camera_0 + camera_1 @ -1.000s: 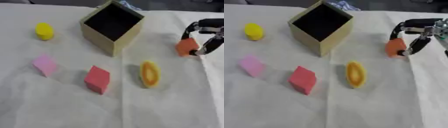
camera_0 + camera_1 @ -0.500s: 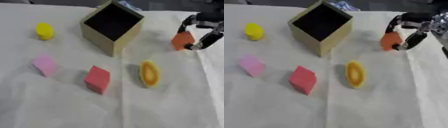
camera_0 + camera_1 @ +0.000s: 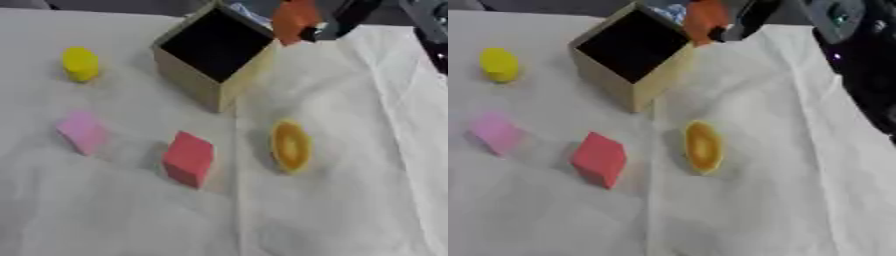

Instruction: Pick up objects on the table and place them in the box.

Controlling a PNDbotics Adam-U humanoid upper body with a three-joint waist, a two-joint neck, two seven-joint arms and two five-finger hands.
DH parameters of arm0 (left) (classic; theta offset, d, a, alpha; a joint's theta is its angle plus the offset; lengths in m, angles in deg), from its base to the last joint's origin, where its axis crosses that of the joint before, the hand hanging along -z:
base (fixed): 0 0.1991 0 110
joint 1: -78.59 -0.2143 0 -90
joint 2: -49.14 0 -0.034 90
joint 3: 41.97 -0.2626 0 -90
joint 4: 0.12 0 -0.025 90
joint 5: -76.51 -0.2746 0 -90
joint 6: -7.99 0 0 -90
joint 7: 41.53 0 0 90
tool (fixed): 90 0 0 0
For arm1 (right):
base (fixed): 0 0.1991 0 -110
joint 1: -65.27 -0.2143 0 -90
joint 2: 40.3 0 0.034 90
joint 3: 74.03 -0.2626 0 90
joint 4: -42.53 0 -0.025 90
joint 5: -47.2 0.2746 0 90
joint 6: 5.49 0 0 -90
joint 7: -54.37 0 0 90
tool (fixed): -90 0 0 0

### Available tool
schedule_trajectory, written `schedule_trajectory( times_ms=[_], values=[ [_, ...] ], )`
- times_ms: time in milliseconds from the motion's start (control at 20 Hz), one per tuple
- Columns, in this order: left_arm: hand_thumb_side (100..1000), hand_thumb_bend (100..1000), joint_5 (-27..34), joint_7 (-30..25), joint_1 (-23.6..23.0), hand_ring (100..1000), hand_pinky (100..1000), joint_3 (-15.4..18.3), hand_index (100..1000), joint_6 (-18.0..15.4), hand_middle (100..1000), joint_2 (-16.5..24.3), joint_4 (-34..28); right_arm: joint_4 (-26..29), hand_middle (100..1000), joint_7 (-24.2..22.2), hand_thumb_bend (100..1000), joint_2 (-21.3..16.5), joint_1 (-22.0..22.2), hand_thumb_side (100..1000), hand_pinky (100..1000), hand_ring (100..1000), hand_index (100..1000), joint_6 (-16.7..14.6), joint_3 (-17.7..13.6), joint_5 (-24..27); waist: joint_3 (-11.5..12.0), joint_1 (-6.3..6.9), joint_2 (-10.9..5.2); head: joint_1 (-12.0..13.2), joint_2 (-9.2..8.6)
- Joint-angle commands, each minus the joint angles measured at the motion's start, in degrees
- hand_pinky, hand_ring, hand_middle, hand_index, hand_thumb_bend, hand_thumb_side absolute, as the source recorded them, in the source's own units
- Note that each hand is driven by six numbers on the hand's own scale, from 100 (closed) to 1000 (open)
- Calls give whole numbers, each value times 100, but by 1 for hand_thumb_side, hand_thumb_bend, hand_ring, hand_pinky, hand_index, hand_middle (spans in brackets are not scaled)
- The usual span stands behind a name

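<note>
While four pieces still lie on the cloth-covered worktop [image 3: 350, 210], only one is on its way to the box, so the task looks to be at an early stage.

Nearest the front edge, a red block [image 3: 188, 158] sits tilted near the middle. Just right of it lies a yellow-orange oval [image 3: 290, 146], flat on the cloth. Toward the left edge is a pink block [image 3: 81, 131], and farther back on that side a yellow piece [image 3: 80, 63]. None of these touches another.

Beyond them, toward the far edge, stands the box [image 3: 214, 85], open at the top, turned corner-forward; its dark inside shows nothing that can be made out.

Farthest back, the right hand [image 3: 337, 22] pinches an orange block [image 3: 294, 19] between curled fingers, lifted clear of the cloth, just beside the box's far right corner and not yet over the opening. No left hand shows in either view.

Left to do, by this reckoning: drop the orange block in, then fetch the other four.
</note>
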Motion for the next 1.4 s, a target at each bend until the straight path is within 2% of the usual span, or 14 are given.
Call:
schedule_trajectory(
  times_ms=[50,450,550,600,650,750,800,1300,1400],
  values=[
    [838,223,54,-51,68,634,847,-22,830,-12,727,152,-121,-276,549,25,172,252,-262,100,879,770,701,-34,-187,-227,62,0,-84,-109,-90],
    [840,223,96,-87,134,633,847,-44,829,-17,727,162,-121,-838,570,198,202,719,-400,100,879,782,718,-206,-302,-849,205,-72,15,-242,-114],
    [841,223,100,-90,134,633,847,-45,830,-15,727,162,-121,-952,607,279,226,768,-397,100,880,798,751,-222,-341,-1031,216,-79,24,-257,-114],
    [840,223,101,-90,136,633,847,-45,829,-15,727,162,-121,-996,647,327,243,787,-397,100,883,820,781,-225,-360,-1118,219,-82,26,-262,-117],
    [841,223,103,-92,139,633,847,-46,829,-15,728,160,-121,-1033,727,371,247,802,-396,100,892,859,829,-229,-373,-1204,219,-82,27,-265,-118],
    [841,224,104,-98,138,633,847,-50,829,-13,727,157,-121,-1089,807,418,249,823,-392,164,902,904,877,-249,-389,-1346,216,-81,24,-268,-116],
    [840,224,105,-99,135,633,847,-50,829,-11,727,157,-121,-1104,818,440,250,825,-392,176,904,910,884,-259,-402,-1397,213,-80,21,-268,-115],
    [836,228,105,-104,114,633,847,-50,830,7,728,139,-121,-979,830,562,266,776,-421,161,907,916,897,-304,-429,-1353,161,-83,-56,-238,-96],
    [834,235,108,-108,120,633,847,-53,830,4,728,137,-121,-949,875,510,343,769,-425,137,924,957,923,-331,-408,-1313,154,-87,-74,-234,-95]
  ],
)
